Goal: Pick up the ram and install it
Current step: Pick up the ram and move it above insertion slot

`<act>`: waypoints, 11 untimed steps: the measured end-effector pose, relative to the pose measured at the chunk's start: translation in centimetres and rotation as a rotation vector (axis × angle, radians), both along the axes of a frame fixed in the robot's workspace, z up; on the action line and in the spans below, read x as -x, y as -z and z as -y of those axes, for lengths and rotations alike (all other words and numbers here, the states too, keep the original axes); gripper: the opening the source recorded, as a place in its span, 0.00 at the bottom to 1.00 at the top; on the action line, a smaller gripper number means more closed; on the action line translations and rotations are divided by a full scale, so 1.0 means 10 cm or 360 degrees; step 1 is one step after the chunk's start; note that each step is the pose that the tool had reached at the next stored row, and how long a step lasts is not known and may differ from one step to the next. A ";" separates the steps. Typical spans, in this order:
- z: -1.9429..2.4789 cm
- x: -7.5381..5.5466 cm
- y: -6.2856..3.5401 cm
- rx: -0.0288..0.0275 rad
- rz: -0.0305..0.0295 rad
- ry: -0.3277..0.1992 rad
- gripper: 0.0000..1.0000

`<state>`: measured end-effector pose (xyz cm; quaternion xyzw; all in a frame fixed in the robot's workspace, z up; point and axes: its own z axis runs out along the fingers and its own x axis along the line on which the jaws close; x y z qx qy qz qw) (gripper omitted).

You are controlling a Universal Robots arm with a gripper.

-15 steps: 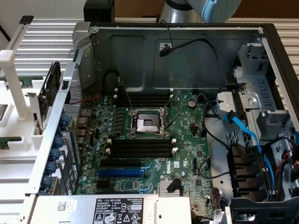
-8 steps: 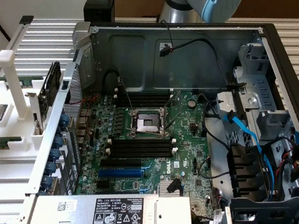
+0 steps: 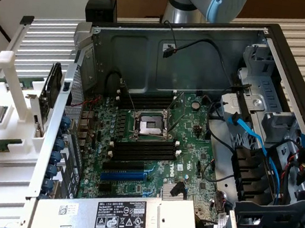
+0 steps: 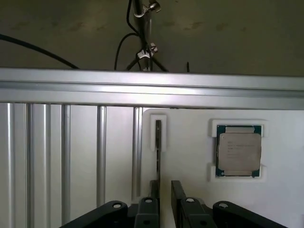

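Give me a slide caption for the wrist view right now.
Open gripper close to the ram, which sits edge-on in a white holder beside the processor chip.

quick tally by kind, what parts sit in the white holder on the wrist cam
ram: 1
processor chip: 1
total: 2
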<state>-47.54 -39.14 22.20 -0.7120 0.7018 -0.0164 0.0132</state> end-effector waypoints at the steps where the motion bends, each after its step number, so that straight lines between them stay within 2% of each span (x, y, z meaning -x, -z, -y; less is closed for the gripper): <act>1: 0.019 -0.01 -0.003 0.00001 -0.00026 0.0000 0.25; 3: 0.073 -0.07 -0.019 0.00001 -0.00104 0.0000 0.25; 6: 0.092 -0.16 -0.029 0.00001 -0.00201 0.0000 0.25; 7: 0.093 -0.25 -0.030 0.00002 -0.00570 -0.0001 0.25; 11: 0.094 -0.32 -0.030 0.00003 -0.00930 -0.0005 0.25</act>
